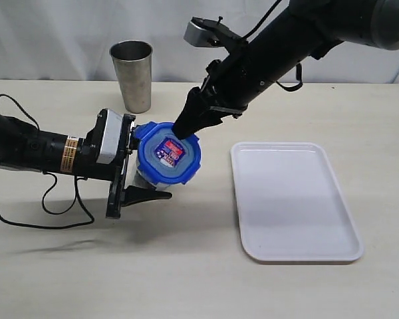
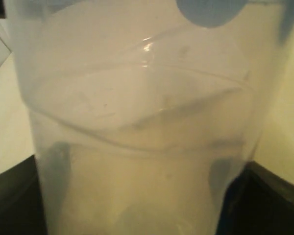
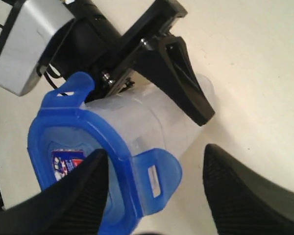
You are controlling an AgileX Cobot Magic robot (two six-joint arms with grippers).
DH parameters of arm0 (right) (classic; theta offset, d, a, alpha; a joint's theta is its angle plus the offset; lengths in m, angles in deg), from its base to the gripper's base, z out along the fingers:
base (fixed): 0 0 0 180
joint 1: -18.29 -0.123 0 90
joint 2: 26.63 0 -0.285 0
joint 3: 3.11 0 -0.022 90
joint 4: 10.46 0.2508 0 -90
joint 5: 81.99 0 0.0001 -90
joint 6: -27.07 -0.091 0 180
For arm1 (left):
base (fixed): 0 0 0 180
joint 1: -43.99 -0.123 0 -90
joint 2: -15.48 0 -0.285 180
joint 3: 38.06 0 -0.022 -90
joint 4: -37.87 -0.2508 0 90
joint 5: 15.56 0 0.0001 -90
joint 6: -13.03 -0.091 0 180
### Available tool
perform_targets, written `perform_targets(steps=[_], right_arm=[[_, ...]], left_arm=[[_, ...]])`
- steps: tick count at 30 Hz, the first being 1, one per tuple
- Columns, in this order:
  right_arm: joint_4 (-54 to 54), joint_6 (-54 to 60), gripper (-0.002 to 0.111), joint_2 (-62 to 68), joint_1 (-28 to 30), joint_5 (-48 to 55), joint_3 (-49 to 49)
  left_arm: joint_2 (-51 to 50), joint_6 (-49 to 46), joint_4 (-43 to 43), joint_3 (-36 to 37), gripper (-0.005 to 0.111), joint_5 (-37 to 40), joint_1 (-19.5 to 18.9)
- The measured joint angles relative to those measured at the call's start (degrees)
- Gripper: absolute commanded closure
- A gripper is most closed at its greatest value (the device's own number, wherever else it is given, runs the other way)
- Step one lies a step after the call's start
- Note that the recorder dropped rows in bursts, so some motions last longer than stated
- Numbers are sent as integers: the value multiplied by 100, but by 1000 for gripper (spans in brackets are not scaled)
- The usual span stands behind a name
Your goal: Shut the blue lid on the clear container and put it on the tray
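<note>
Tabletop (image 1: 186, 279) bears tray (image 1: 292, 199), exterior view only; wrists show clear container (image 2: 147, 122).

I've got a steel cup (image 1: 132, 74) standing upright near the back edge of the tabletop (image 1: 186, 279), open mouth up, tapering down to a narrower base. The tabletop is pale beige and matte. Behind it hangs a white curtain (image 1: 53, 33), softly creased, right across the back.

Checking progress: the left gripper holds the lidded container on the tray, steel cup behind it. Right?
Not on the tray. The exterior view shows the left gripper holding the lidded container left of the tray, apart from it, steel cup behind it.
</note>
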Motion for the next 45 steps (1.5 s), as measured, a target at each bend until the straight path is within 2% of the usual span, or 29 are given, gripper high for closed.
perform_targets(steps=[6,11,19,23,27,28,30,33,35,39,42,43,45], right_arm=[[-874,-645,54,-43,0,-66,47],[-861,-568,54,-45,0,-66,59],[-634,1342,54,-578,-10,-115,59],[-634,2257,54,-978,-207,-179,59],[-918,2844,54,-1136,-748,-281,59],[-1434,2796,54,-1126,-1128,-497,68],[-2538,2085,54,-1041,-1660,-828,80],[-4388,-751,58,-902,-2051,-1446,82],[-5027,-1800,66,-904,-2032,-1465,-79],[-4985,-3784,67,-840,-1759,-927,-711],[-4198,-4123,65,-817,-1373,-408,-1038],[-3655,-3844,64,-803,-1255,-164,-1111],[-2588,-2265,64,-759,-1131,399,-1145]], left_arm=[[0,22,0,0,107,101,0],[0,22,14,0,107,128,0],[0,-19,-36,0,107,-80,0],[0,-150,-79,0,107,46,0],[0,-177,-88,0,107,140,0],[0,-177,-88,0,107,176,0],[0,-177,-110,0,107,176,0],[0,-177,-136,0,107,176,0],[0,-177,-136,0,107,176,0],[0,-177,-136,0,107,176,0],[0,-177,-136,0,107,176,0],[0,-177,-136,0,107,176,0],[0,-177,-136,0,107,176,0]])
